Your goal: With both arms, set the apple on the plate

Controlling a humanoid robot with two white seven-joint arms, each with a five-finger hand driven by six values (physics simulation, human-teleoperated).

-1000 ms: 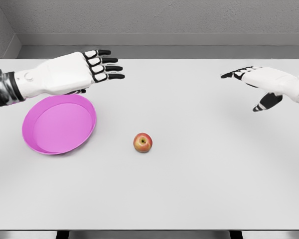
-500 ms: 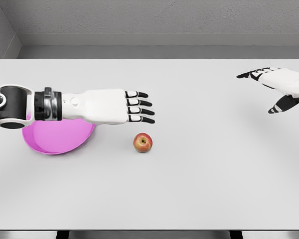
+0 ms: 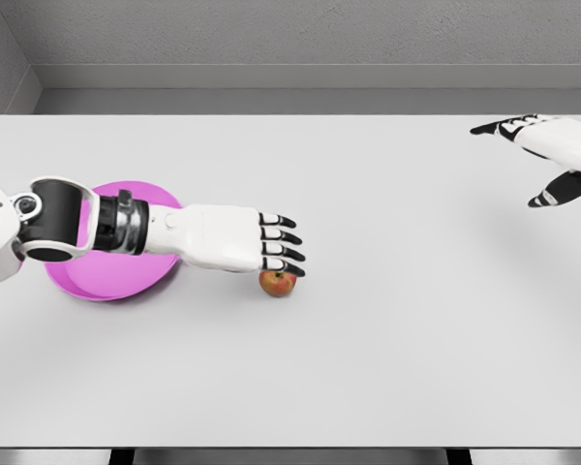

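My left hand [image 3: 242,247] just dropped over the apple [image 3: 278,283], fingers straight and flat, nothing gripped yet. Apple's on the table right of the plate [image 3: 102,283]. Right hand [image 3: 552,155] drifted far right, fingers spread.

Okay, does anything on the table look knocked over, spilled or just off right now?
Nothing stands out. The apple sits upright on the white table, the pink plate lies flat beside it, and nothing is spilled. The left hand hovers over the apple with fingers extended; the right hand is open at the far right.
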